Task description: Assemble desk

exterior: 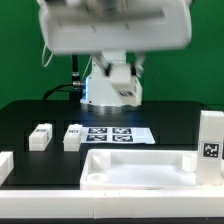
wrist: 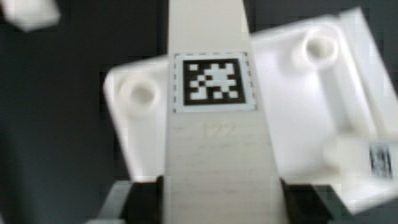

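In the wrist view my gripper [wrist: 221, 198] is shut on a long white desk leg [wrist: 217, 135]. A dark finger [wrist: 146, 200] presses on each side of the leg. The leg carries a black-and-white tag [wrist: 214, 82] and reaches out over the white rimmed desk panel [wrist: 329, 95], which has round holes near its corners. In the exterior view the panel [exterior: 140, 170] lies at the front of the black table. Two legs [exterior: 40, 137] [exterior: 72, 137] lie behind it on the exterior view's left. A tagged leg [exterior: 211, 145] stands upright at the right. The jaws show blurred in the exterior view.
The marker board [exterior: 118, 133] lies flat behind the panel, in front of the robot base [exterior: 112, 85]. Another white piece [exterior: 5, 165] sits at the exterior view's far left edge. A large blurred white part of the arm [exterior: 115, 25] fills the top of that view.
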Motion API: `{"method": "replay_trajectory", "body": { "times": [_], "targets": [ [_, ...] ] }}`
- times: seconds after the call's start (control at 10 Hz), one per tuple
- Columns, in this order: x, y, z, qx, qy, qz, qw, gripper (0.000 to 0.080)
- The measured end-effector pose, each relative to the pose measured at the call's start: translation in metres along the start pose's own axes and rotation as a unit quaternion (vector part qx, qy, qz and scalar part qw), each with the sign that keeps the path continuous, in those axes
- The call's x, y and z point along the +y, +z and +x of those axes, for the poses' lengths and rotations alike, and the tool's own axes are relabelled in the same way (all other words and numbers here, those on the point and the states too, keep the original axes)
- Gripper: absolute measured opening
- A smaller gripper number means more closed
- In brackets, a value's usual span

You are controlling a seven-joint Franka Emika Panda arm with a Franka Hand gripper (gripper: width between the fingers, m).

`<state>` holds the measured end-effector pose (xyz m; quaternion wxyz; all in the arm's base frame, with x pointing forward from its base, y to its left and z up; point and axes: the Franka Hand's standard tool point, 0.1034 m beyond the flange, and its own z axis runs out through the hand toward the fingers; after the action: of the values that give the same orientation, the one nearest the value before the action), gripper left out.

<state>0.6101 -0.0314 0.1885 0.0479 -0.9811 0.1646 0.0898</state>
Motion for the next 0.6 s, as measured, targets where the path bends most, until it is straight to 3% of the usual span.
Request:
{"method": "replay_trajectory", "body": {
  "times": [0.2, 0.3, 0.6],
  "targets": [
    [-0.003, 0.006, -0.008, 0.042, -0.003, 0.007, 0.999, 0.0288],
    [-0.007, 0.003, 0.003, 0.096, -0.005, 0.012, 0.995, 0.0288],
    [-0.012, 0.003, 0.011, 0.204, -0.012, 0.019, 0.979, 0.0288]
  ]
}}
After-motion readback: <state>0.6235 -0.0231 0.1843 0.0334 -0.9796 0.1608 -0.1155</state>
